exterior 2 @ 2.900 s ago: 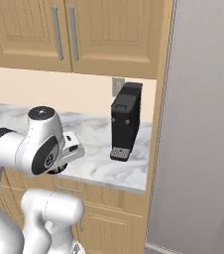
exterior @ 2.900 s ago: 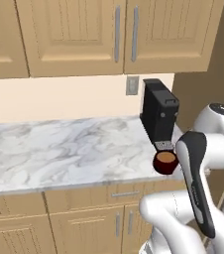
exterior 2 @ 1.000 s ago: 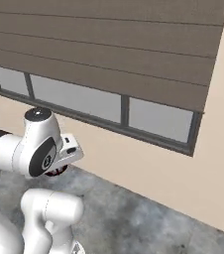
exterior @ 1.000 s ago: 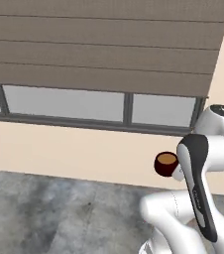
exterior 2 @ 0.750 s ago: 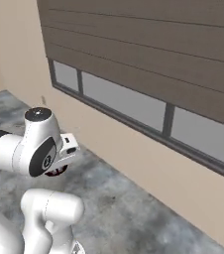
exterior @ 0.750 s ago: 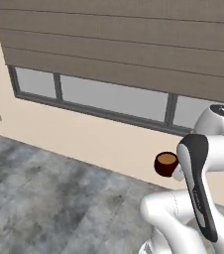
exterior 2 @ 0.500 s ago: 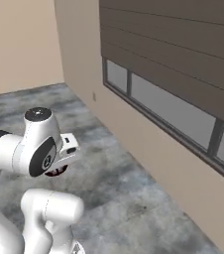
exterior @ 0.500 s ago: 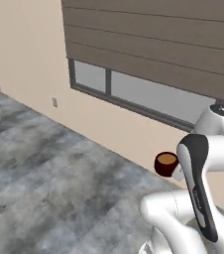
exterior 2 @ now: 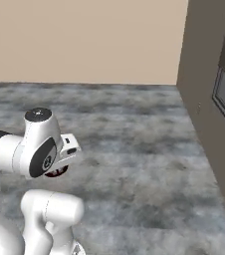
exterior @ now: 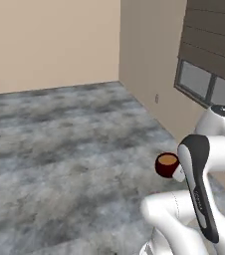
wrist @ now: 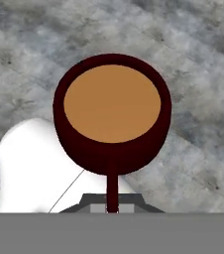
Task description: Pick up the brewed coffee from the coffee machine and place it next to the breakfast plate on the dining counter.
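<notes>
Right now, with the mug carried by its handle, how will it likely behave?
The mug looks rigid. Its brown liquid sits near the rim, so a tilt could probably spill it. Held by the thin handle alone, it may swing.

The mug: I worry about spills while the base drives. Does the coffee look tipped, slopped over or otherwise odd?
Nothing stands out. The mug hangs upright over the grey floor, held by its handle in the gripper. The coffee lies level below the rim, with no drips on the mug's side.
</notes>
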